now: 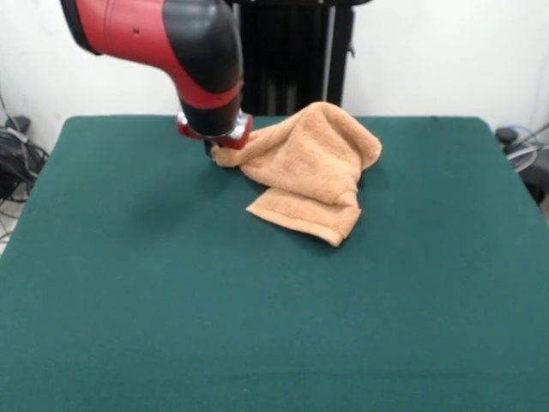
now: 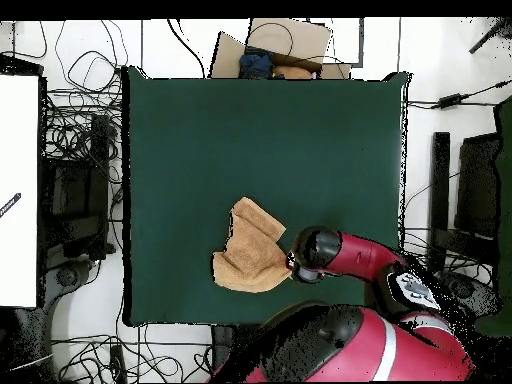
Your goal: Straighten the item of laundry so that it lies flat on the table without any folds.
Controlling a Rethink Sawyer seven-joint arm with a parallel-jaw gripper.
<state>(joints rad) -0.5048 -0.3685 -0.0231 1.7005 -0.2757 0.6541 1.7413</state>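
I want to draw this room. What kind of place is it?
Probably a robot lab. A red and black arm works at a green table holding only a towel, and tangled cables cover the floor around it.

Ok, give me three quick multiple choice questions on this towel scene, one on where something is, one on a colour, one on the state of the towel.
1. Where does the light orange-tan terry-cloth towel lie on the dark green cloth-topped table in the front view?
A. Near the far edge, towards the robot
B. At the near edge
C. Hanging off a side

2. What colour is the arm's wrist above the towel?
A. Blue and white
B. Red and black
C. Yellow

3. How is the towel?
A. Spread flat
B. Rolled into a tube
C. Crumpled, folded over itself

Answers:
1 A: it sits in the far half of the table, below the pedestal.
2 B: the wrist shell is red with black parts.
3 C: layers overlap, and a doubled flap sticks out towards the camera. The gripper meets the towel's corner; its fingers are hidden.
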